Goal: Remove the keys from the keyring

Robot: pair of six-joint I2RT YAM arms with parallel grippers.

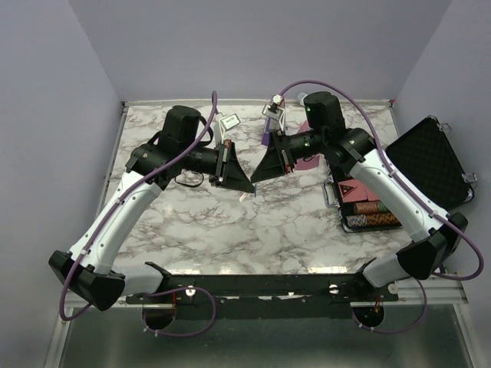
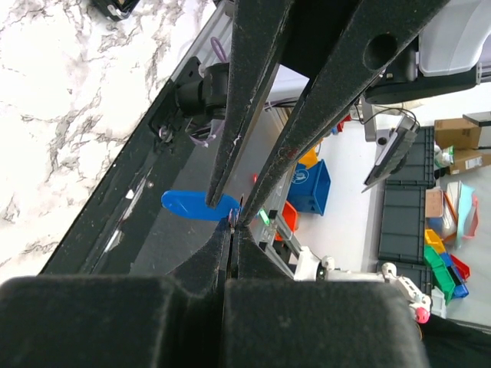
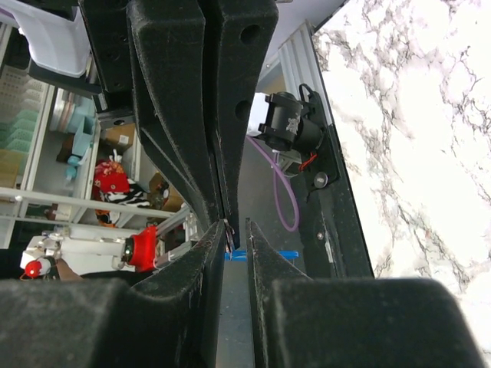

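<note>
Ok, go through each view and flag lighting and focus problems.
Top external: even soft light, sharp, no harsh shadows on the white marble-patterned table. Left wrist: small bright-blue oval-headed key crisp, left gripper's black fingers nearest the lens soft, marble bright. Right wrist: right gripper's black fingers dark, marble at right glaring.

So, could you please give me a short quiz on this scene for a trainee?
1. True or false: the left gripper is shut.
2. What colour is the head of the key? A red, B blue, C green.
3. On which side of the robot does the open case lie?
Key: 1 true; 2 B; 3 its right.
</note>
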